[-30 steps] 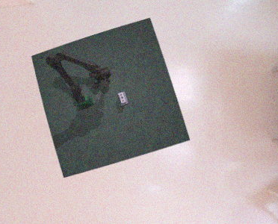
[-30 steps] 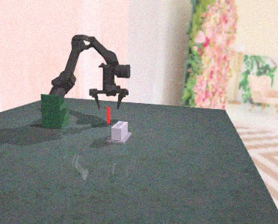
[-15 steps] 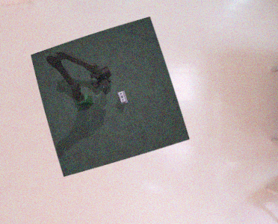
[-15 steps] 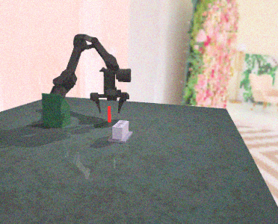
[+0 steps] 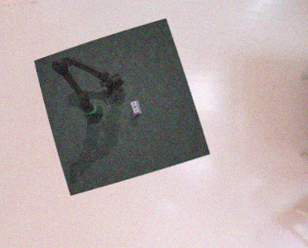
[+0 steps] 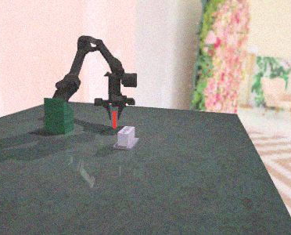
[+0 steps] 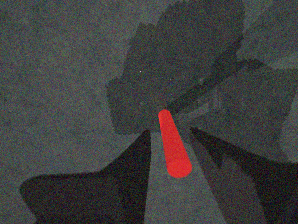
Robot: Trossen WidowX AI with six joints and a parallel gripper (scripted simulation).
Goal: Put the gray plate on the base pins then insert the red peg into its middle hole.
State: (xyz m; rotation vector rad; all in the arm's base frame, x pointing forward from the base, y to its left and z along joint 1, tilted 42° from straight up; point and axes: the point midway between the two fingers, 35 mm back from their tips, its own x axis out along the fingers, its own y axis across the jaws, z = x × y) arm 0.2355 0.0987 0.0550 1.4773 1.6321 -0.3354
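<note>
The red peg [image 6: 114, 124] [image 7: 173, 145] stands upright on the table. My gripper [image 6: 114, 118] [image 7: 169, 133] points down over it, with one finger on each side of the peg's upper part. The fingers are partly closed, and gaps show between them and the peg in the wrist view, so the gripper is open. The pale gray base is a block on a thin foot, a little nearer to the exterior view than the peg. The plate [image 5: 135, 107] seems to lie flat on its top, with dark marks like holes; plate and base are hard to tell apart.
The green mount [image 6: 59, 117] [image 5: 97, 112] of the arm stands on the dark table [image 6: 177, 172] [image 5: 166, 136]. The pale block is close beside the gripper. Shadows of the arm fall around the peg and the mount.
</note>
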